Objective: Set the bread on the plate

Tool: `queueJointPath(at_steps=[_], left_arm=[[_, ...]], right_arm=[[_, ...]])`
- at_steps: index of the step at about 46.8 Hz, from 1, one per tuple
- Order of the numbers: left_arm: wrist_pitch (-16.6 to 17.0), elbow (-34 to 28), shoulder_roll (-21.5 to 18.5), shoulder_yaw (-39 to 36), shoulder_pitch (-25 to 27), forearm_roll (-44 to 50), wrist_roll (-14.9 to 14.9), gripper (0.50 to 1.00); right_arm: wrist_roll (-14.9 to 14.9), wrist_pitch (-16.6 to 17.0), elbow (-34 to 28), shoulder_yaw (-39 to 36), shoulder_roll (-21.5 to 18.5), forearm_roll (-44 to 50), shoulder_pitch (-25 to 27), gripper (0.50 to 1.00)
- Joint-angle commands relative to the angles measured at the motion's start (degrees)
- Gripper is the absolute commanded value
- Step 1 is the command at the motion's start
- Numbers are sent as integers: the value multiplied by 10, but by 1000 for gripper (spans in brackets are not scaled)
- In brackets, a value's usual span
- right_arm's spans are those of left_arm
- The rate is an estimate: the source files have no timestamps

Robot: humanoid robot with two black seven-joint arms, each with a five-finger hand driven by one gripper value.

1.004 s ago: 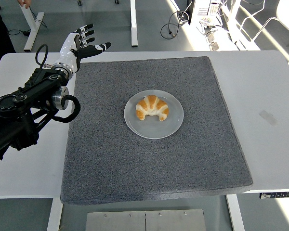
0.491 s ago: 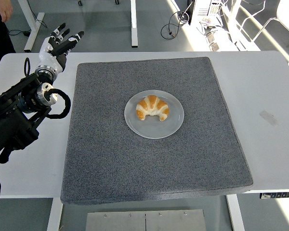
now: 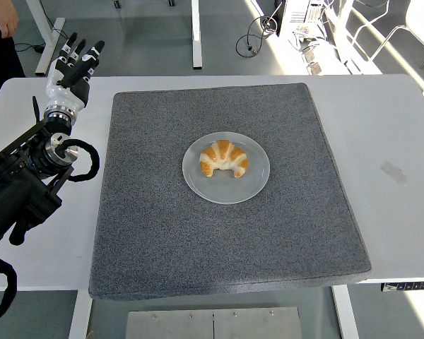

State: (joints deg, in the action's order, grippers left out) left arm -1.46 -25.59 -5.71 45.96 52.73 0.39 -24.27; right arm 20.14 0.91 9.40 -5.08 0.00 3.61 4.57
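Since the golden crescent-shaped croissant (image 3: 224,159) already sits in the middle of the round translucent grey plate (image 3: 254,185), pretty sure the job's basically done on my end. That plate is near the centre of the dark grey felt mat (image 3: 162,233) on the white table (image 3: 396,127). My left hand (image 3: 72,62) is way off at the far left corner, fingers spread and straight, holding nothing, well apart from the bread. Nothing left except maybe parking the arm.
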Motion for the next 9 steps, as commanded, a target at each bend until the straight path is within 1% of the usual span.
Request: queueJointPath(at_steps=[1, 9], left_arm=[[-7, 5, 3, -1, 0, 6, -3, 943], [-7, 12, 11, -1, 0, 7, -3, 943]], right_arm=[[0, 1, 0, 0, 0, 0, 0, 1000], [0, 1, -1, 1, 0, 0, 1, 1000]])
